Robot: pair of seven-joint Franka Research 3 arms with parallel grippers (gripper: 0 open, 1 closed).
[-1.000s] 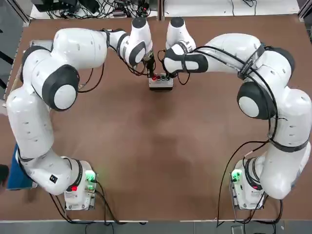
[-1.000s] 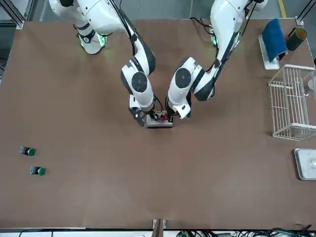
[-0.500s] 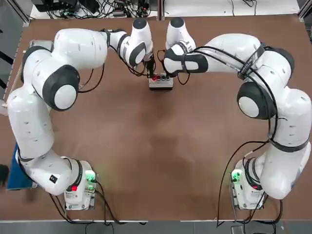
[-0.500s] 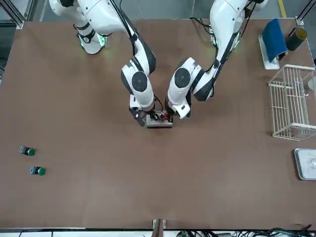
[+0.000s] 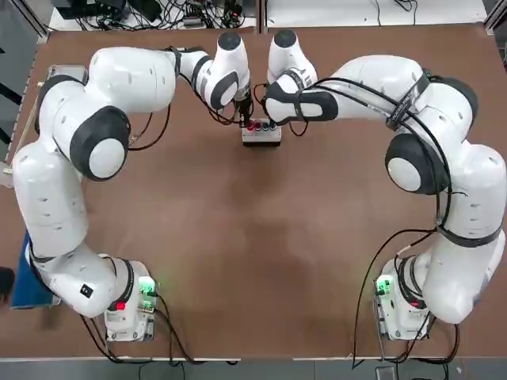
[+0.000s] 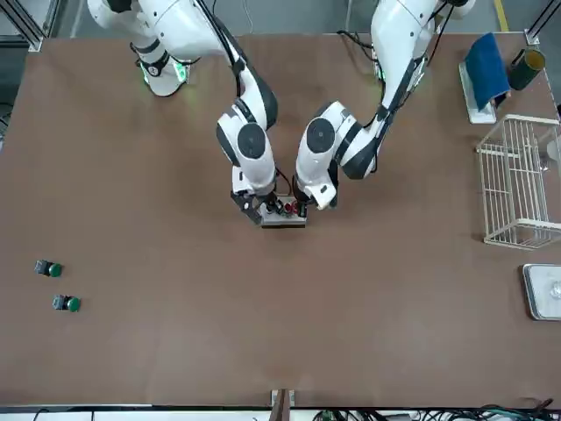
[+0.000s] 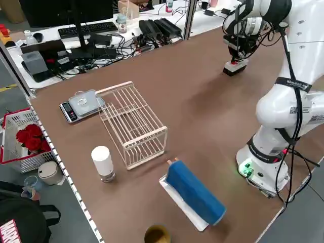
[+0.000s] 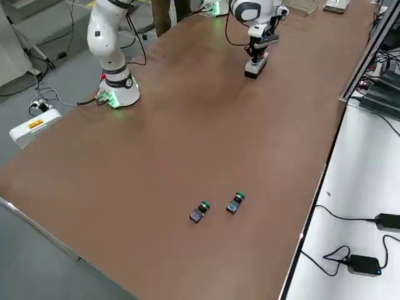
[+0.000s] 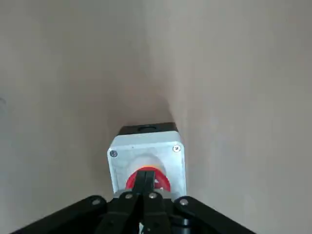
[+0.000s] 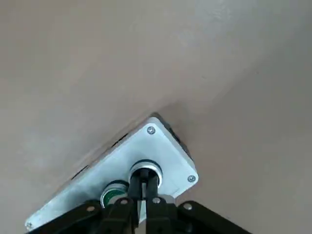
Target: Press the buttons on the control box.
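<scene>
Green-capped button pieces, two in number, lie loose on the brown table at the side across from the robot bases. Farther back, at the robot's left, stands the white wire rack. The control box rests near mid-width. Left gripper: jaws fully closed, holding nothing, at the red button. Right gripper: likewise shut and empty, at a silver-collared button beside a green button; contact cannot be determined.
</scene>
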